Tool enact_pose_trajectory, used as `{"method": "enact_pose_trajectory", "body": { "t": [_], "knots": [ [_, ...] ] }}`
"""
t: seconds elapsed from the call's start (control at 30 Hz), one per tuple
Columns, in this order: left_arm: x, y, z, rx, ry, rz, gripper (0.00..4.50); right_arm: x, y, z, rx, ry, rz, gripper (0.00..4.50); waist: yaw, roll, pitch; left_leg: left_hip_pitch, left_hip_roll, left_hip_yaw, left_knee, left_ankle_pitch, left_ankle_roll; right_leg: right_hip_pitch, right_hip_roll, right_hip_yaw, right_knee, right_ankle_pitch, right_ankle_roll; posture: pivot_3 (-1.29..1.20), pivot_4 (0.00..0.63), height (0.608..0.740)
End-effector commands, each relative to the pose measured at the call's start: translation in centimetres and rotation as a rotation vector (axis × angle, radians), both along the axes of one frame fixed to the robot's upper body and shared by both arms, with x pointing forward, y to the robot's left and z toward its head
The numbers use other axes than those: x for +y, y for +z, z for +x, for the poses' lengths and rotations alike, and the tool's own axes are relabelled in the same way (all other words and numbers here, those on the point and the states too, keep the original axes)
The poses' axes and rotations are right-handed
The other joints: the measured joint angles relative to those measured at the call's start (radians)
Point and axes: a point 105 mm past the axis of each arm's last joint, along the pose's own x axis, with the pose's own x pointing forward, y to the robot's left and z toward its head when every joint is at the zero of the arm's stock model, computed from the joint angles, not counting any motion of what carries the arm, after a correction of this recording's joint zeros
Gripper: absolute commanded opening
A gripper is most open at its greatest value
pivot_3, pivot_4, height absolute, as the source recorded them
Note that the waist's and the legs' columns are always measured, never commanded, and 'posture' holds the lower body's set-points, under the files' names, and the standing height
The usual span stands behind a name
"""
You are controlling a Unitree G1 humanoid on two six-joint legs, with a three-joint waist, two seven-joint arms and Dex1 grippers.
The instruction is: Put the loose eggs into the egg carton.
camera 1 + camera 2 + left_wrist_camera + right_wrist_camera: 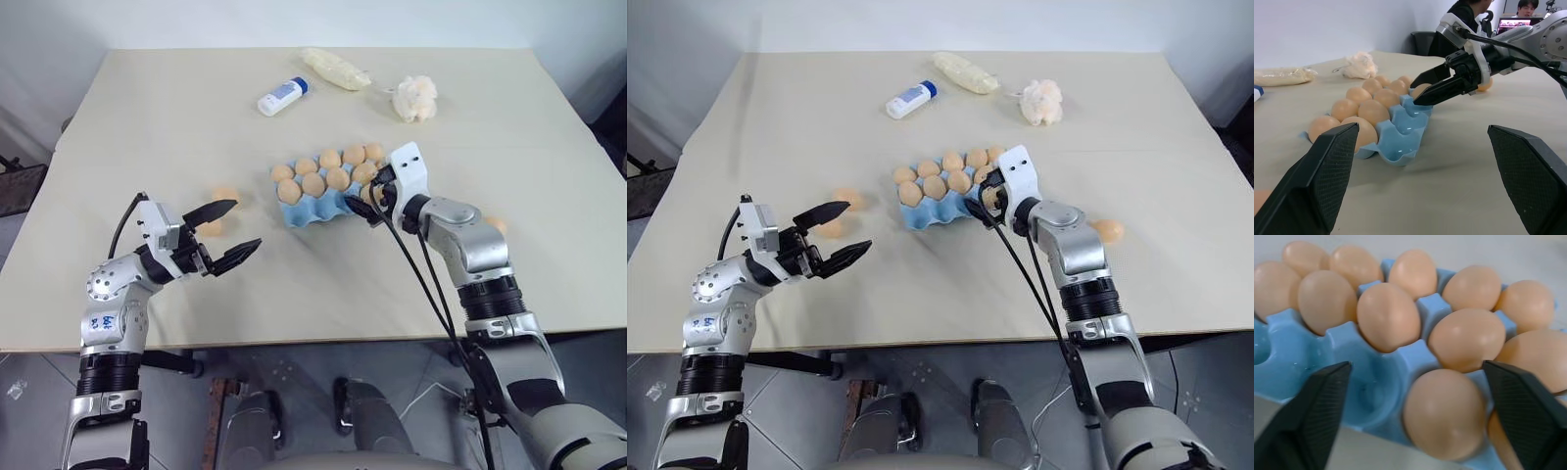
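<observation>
1. The light blue moulded plastic egg carton (315, 208) sits mid-table on the cream tabletop (147, 117), its far cups filled with tan eggs and near-left cups bare.
2. The right gripper (375, 203) hangs at the carton's right end with its black fingers spread apart, an egg (1444, 413) seated in the cup between them, seemingly let go.
3. Two loose light orange-tan eggs (848, 196) lie left of the carton, near the left gripper (224, 235); another (1107, 230) lies right of the right arm.
4. The left gripper hovers wide open, holding nothing.
5. Far off lie a white bottle with blue cap (282, 96), a pale yellow oblong bag (336, 69) and a white fluffy wad (415, 98).
</observation>
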Motion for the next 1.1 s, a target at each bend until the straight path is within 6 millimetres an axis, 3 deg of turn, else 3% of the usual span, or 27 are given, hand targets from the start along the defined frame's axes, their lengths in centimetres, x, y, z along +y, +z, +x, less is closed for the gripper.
{"method": "enact_pose_trajectory", "body": {
  "t": [0.03, 0.2, 0.33, 0.5, 0.9, 1.1],
  "knots": [
    [0.0, 1.5, -0.4, -0.066, -0.009, -0.009, 4.50, -0.1, 2.6, 0.3, -0.088, -0.005, 0.032, 4.47, -0.001, 0.000, 0.000, 0.000, 0.000, 0.000, 0.000, 0.000, 0.000, 0.000, 0.000, 0.000, 0.000, 0.000, 0.000, 0.00, 0.150, 0.740],
    [0.0, 1.5, -0.5, -0.066, -0.016, -0.008, 4.50, -1.2, 3.8, -0.5, -0.128, -0.005, 0.034, 4.47, -0.001, 0.000, 0.000, 0.000, 0.000, 0.000, 0.000, 0.001, -0.001, -0.001, 0.000, 0.000, 0.001, 0.000, 0.000, 0.00, 0.150, 0.740],
    [0.2, 1.0, -0.8, -0.052, -0.029, 0.003, 4.50, -4.3, 4.6, -4.6, -0.151, 0.083, 0.014, 4.47, 0.018, 0.000, 0.000, -0.001, 0.000, -0.002, -0.003, 0.000, -0.001, -0.001, 0.000, -0.001, -0.001, 0.000, 0.000, 0.00, 0.150, 0.740],
    [0.8, 0.7, -1.2, -0.047, -0.040, 0.002, 4.50, -7.4, 4.7, -8.0, -0.187, 0.067, 0.021, 4.47, 0.025, 0.000, 0.000, -0.002, 0.000, 0.000, -0.003, -0.001, 0.000, -0.001, 0.000, -0.001, -0.003, 0.000, 0.000, 0.00, 0.150, 0.740],
    [2.8, 0.3, -1.6, -0.029, -0.037, 0.028, 4.50, -16.2, 2.0, -16.1, -0.224, -0.232, 0.065, 4.47, 0.028, 0.000, 0.000, 0.004, 0.000, -0.002, -0.003, 0.000, -0.002, 0.005, 0.001, -0.002, -0.004, -0.001, -0.001, 0.00, 0.150, 0.740],
    [2.6, 0.3, -1.3, -0.028, -0.045, 0.026, 4.50, -17.7, 0.1, -17.9, -0.189, -0.307, 0.076, 4.47, 0.024, 0.000, 0.000, 0.006, 0.000, -0.003, -0.003, -0.002, -0.005, 0.008, 0.001, -0.003, -0.005, 0.000, -0.001, 0.00, 0.150, 0.740]
  ]
}}
